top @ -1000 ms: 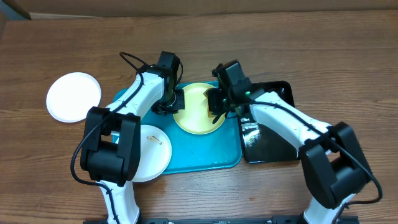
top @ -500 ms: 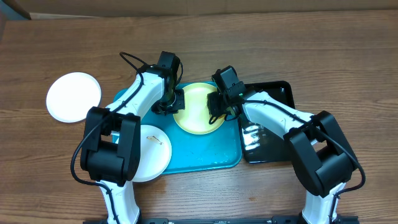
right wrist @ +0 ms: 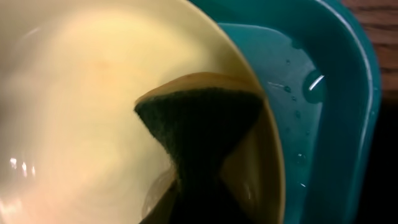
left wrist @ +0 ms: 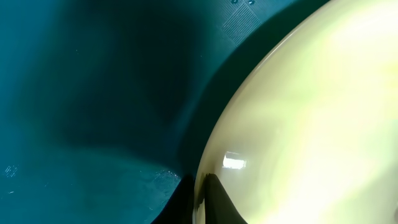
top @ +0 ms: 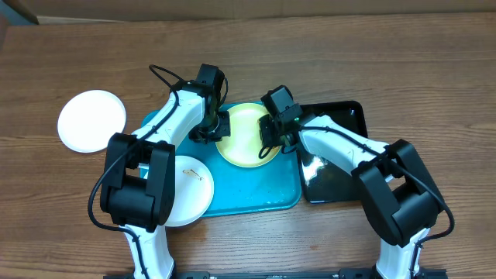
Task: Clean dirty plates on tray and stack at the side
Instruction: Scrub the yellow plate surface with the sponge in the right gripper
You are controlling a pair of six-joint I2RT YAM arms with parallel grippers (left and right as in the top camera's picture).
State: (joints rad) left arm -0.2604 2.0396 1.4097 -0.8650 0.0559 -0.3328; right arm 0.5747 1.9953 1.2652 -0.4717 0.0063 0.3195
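three plates, one sponge, one black tray [top: 341, 182]: the yellow-green plate [top: 246, 136] lies at the turquoise tray [top: 256, 190] back, left gripper [top: 211, 133] pinching its left rim, right gripper [top: 271, 138] clamping the sponge [right wrist: 199, 124] over its right side, near white plate [top: 186, 190] overhanging the tray's front-left corner, far white plate [top: 91, 120] on the table.

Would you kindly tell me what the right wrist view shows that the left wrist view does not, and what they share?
Only the right wrist view: a dark green sponge resting on the pale yellow-green plate, and a sliver of wooden table. Only the left wrist view: the left claw pinching that plate's rim. Both: the plate sitting in the turquoise tray.
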